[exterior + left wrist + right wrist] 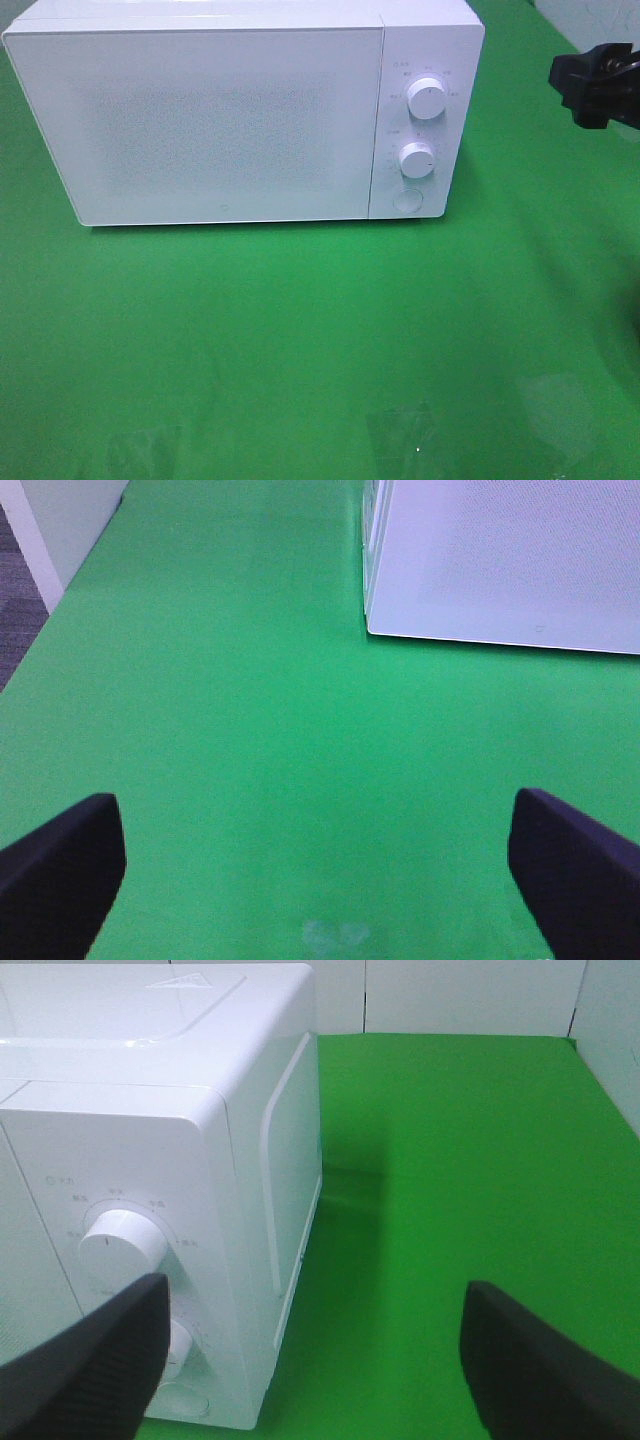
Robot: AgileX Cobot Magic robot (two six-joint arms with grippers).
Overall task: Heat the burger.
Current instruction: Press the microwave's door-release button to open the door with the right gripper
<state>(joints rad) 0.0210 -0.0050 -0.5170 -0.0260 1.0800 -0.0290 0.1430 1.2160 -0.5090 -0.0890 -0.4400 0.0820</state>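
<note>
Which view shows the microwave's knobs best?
Exterior high: upper knob and lower knob face the camera, unobstructed. Right wrist shows the upper obliquely, the lower partly behind a jaw. Left wrist shows only the microwave door, no knobs.

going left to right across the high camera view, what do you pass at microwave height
microwave door → control panel with its two knobs stacked one above the other → bare green table → right arm at the far right edge
</note>
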